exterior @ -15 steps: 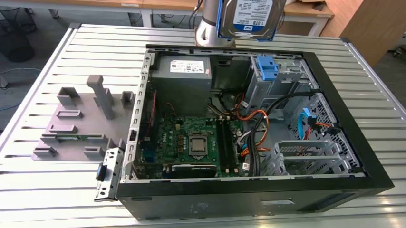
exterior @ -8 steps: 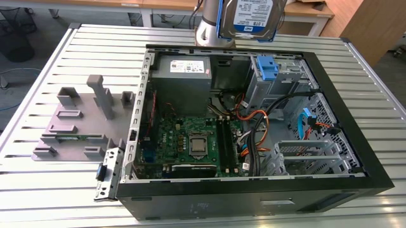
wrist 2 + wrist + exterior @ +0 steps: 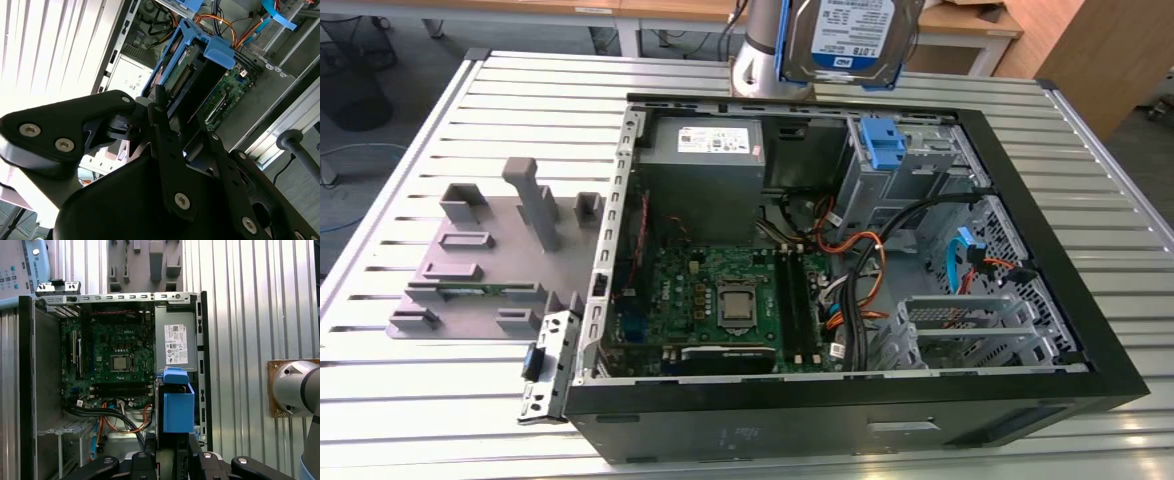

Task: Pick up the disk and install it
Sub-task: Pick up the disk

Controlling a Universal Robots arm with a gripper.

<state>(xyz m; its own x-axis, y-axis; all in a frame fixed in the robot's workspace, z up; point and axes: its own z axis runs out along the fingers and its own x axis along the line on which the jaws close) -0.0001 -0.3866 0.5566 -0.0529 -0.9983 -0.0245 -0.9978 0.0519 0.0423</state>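
The disk [image 3: 849, 38], a silver-grey drive with a white-and-blue label in a blue plastic bracket, hangs upright in the air above the far edge of the open computer case [image 3: 854, 405]. In both wrist views my gripper [image 3: 184, 131] [image 3: 173, 460] is shut on the disk [image 3: 186, 75] [image 3: 178, 407], its black fingers [image 3: 161, 117] clamping the drive's sides. Below it inside the case stands a metal drive bay with a blue bracket [image 3: 886, 146] at the far corner on the exterior view's right.
The case lies open on a ribbed metal table [image 3: 427, 390]. Inside are a grey power supply box [image 3: 707, 146], the green motherboard [image 3: 720, 300], loose orange and black cables [image 3: 874, 250] and a metal cage [image 3: 961, 330]. A grey fixture with upright posts [image 3: 494, 260] stands on the exterior view's left.
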